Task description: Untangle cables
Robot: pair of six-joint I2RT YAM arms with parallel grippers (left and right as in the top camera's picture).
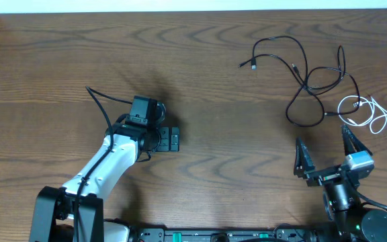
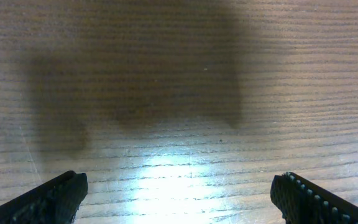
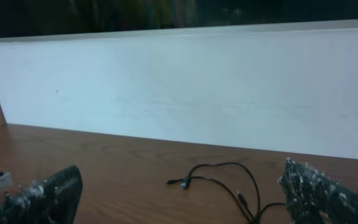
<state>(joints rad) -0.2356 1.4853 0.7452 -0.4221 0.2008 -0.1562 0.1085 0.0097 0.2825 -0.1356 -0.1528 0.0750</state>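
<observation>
**Now: both grippers open, cables lying free at the far right**

From the overhead view I see the left gripper [image 1: 170, 139] over the middle-left of the table [image 1: 213, 81], well apart from the cables. Its wrist camera shows the fingers spread wide with only bare wood and a shadow between them, so the left gripper [image 2: 179, 194] holds nothing.

The black cords [image 1: 308, 86] lie in loose, crossing loops on the right side of the table, toward its far edge. One plug end [image 1: 253, 64] points left. The white cord [image 1: 379, 114] is coiled at the right end of the heap, overlapping the black ones there.

My right gripper [image 1: 323, 144] sits just on the near side of that heap, jaws wide apart and empty. Its right fingertip is close to the white coil. Between its fingers, the right wrist camera shows a black cord [image 3: 229, 164] arching on the wood below a white wall [image 3: 179, 93].
</observation>
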